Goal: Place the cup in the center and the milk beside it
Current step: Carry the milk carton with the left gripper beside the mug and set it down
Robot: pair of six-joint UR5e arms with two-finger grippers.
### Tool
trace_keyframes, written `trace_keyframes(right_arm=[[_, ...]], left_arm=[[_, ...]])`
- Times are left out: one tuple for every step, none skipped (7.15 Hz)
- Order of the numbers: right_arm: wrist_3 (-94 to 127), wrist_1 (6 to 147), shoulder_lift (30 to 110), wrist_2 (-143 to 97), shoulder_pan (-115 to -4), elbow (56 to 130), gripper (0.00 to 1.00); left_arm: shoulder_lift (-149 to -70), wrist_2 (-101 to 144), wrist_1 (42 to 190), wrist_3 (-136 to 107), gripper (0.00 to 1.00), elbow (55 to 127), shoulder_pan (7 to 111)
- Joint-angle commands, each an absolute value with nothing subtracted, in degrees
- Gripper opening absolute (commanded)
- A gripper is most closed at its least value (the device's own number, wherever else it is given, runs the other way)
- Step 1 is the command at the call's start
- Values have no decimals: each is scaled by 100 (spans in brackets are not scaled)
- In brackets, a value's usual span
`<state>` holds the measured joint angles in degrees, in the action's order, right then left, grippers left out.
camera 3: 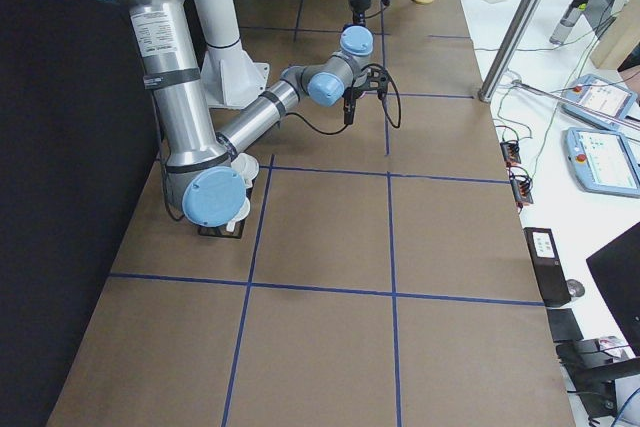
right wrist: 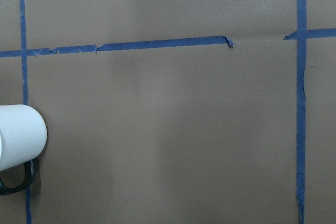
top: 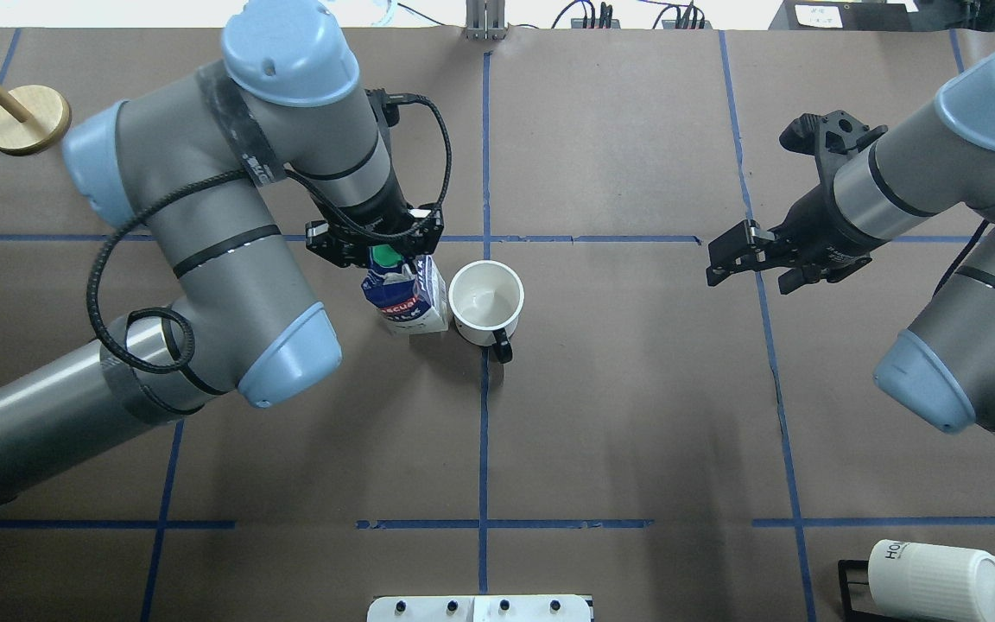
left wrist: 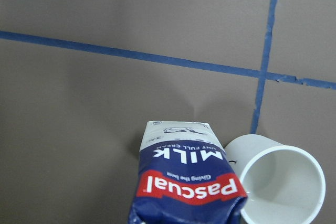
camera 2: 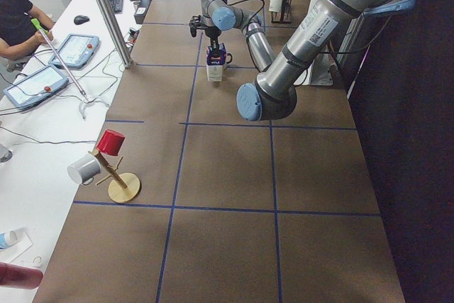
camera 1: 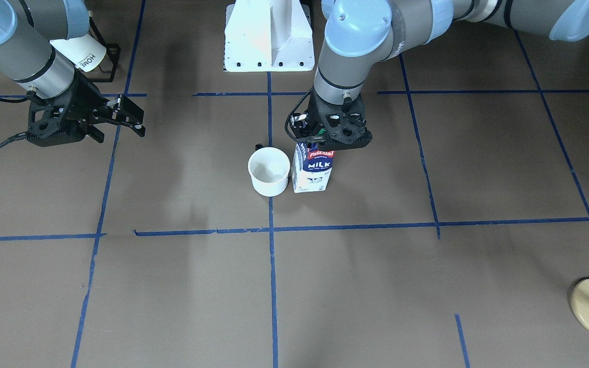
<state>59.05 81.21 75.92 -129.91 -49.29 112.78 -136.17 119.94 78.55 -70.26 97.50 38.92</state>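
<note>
The white cup (camera 1: pixel 269 171) stands upright on the blue tape line in the center (camera 1: pixel 271 214), its dark handle toward the robot (top: pixel 503 348). The blue and white milk (camera 1: pixel 315 171) stands close beside the cup, on the robot's left. My left gripper (camera 1: pixel 325 140) is straight over the carton, shut on its gable top by the green cap (top: pixel 387 256). The left wrist view shows the milk (left wrist: pixel 186 182) and the cup (left wrist: pixel 281 182) side by side. My right gripper (camera 1: pixel 126 122) is open and empty, far off to the robot's right (top: pixel 748 268). The right wrist view shows the edge of the cup (right wrist: pixel 18 137).
A black rack with ribbed "HOME" mugs (top: pixel 929 579) stands near the robot's base on its right. A wooden mug stand (top: pixel 27 117) stands at the far left corner, holding a red and a grey cup (camera 2: pixel 110 143). The white robot base (camera 1: pixel 269 38) is behind the cup.
</note>
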Motion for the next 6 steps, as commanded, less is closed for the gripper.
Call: trace_keyframes(right_arm=[[5906,8121,7585,-12990,-4922,11268,100],[5906,8121,7585,-12990,-4922,11268,100],[5915,8121,7576,-12990,-4913,11259,100],[5906,8121,7576,-12990,-4922,11259,100],[5906,8121,7559,-12999,-4922,11276,100],[5880,8138,7550,-13069,-5061,11320,100]], left_arm=[[-13772,11849,7866,-7128,31,9572,3788],[-13772,11708,7927,-7119,89,9571,3788],[-13772,11672,7997,-7128,100,9571,3788],[-13764,11672,7981,-7137,100,9676,3797],[-13738,11672,7946,-7137,100,9938,3866],[-13537,11741,7745,-7102,100,10671,4302]])
